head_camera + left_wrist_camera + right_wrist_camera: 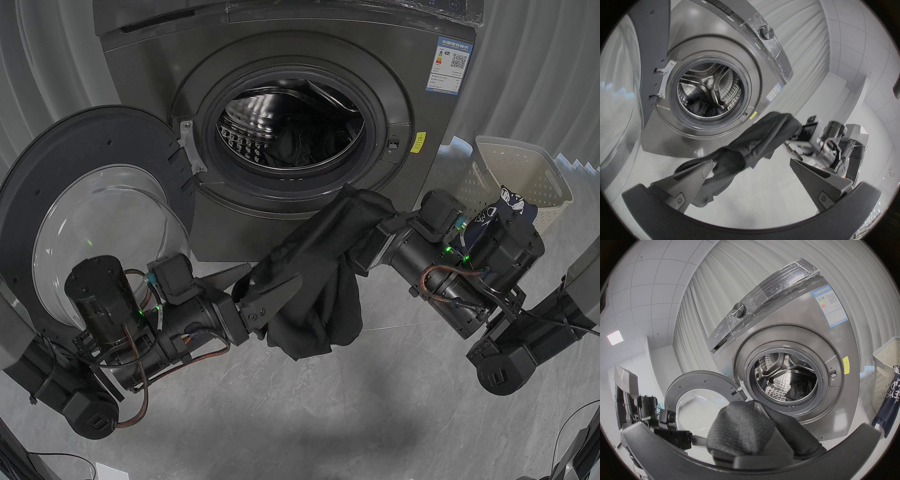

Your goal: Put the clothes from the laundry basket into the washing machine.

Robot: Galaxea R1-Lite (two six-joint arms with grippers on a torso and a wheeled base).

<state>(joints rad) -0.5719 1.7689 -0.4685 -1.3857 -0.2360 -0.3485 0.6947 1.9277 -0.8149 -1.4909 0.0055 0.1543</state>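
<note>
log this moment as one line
right gripper: shut on black garment | left gripper: open | washing machine: door open | laundry basket: blue cloth over rim

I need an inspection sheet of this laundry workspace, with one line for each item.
Surface: grey tiled floor.
Job's things: black garment hangs between both tools before the washer; door open; dark clothes lie in the drum; blue cloth hangs over the basket rim.
Clutter: nothing seen.
Grippers: left tool open, garment draped on one finger; right tool shut on garment.
Cables: thin cable on the floor at the right.
Surroundings: pale curtains behind.
</note>
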